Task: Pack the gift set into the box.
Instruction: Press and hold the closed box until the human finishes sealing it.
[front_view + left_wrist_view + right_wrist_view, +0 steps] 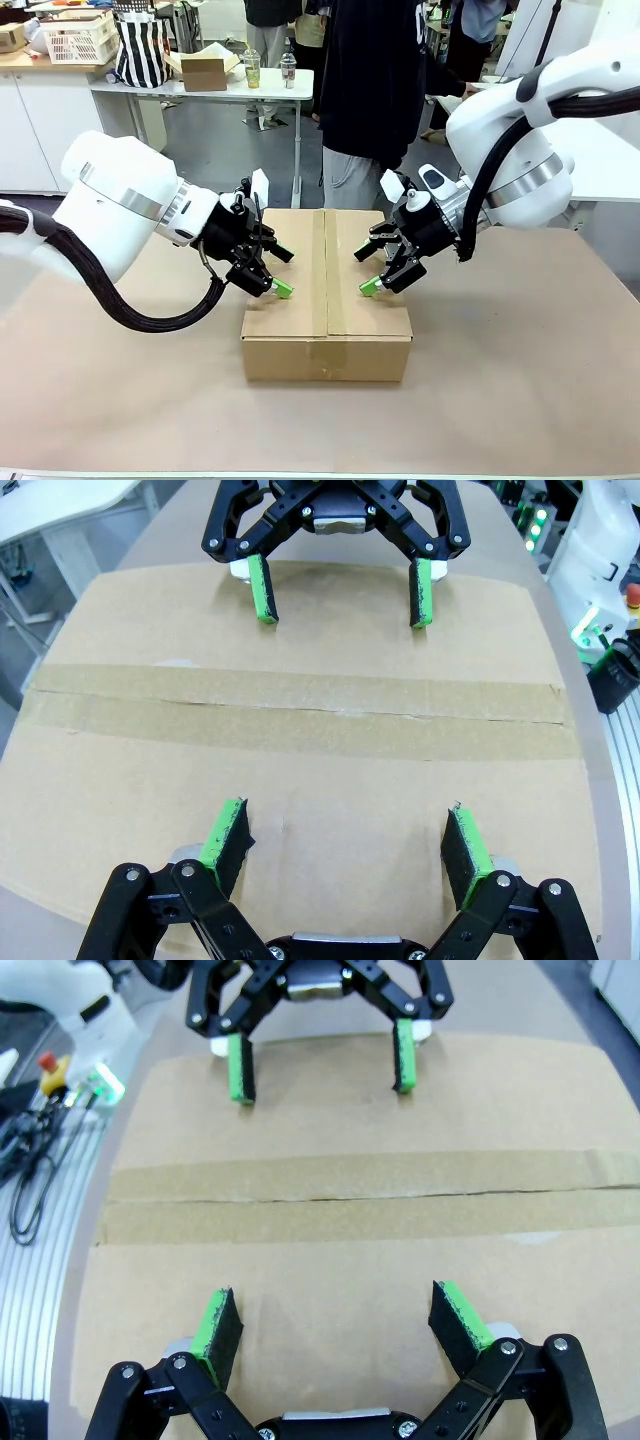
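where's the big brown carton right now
The carton sits at the table's middle in the front view, its closed top beneath the left pincer and the right pincer.

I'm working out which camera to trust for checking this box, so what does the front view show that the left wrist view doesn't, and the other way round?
Only the front view shows the person's dark top beyond the table, the striped bag and the carton's side wall below its top.

Only the left wrist view shows the red button near the robot's base.

Both show the carton with its flaps closed, the tape along the seam, and the left gripper and right gripper, fingers open.
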Available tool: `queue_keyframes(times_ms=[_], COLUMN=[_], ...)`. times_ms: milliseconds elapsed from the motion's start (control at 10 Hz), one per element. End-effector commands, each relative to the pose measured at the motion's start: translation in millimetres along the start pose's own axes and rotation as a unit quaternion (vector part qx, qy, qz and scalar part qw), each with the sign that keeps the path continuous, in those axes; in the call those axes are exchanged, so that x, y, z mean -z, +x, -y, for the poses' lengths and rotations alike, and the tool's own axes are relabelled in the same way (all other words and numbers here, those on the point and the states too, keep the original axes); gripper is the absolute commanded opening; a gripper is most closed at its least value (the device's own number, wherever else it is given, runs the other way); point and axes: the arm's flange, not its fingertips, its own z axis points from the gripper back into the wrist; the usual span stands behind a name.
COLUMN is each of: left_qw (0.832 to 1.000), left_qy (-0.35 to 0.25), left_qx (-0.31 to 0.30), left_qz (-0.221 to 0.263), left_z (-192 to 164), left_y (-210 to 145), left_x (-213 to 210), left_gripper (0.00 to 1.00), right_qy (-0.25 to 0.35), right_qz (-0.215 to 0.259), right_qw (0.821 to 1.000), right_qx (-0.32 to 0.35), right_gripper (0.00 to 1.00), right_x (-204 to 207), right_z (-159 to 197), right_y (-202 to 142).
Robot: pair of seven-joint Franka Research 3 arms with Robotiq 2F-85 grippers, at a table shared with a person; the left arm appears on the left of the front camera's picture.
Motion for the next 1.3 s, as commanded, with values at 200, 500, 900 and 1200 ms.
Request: queue_keyframes(times_ms=[200,500,900,1200], left_qw=[1.000,1.000,1.000,1.000], left_qy=[0.001,0.001,0.001,0.001], left_qx=[0.000,0.000,0.000,0.000], left_qz=[-0.003,-0.003,-0.003,-0.003], left_z=[1.0,1.0,1.0,1.0], left_y=[-1.2,-1.2,-1.2,-1.2], left_x=[1.0,1.0,1.0,1.0], left_gripper=[1.00,1.00,1.00,1.00], right_qy=[-0.001,-0.001,-0.001,-0.001], right_qz=[-0.003,-0.003,-0.003,-0.003], right_qw=[1.000,1.000,1.000,1.000], right_qx=[0.003,0.003,0.003,0.003], right_gripper=[1.00,1.00,1.00,1.00], right_x=[2.5,2.5,2.5,2.5], right_z=[-0.2,-0.2,-0.2,-0.2], right_y=[-3.0,-3.0,-3.0,-3.0])
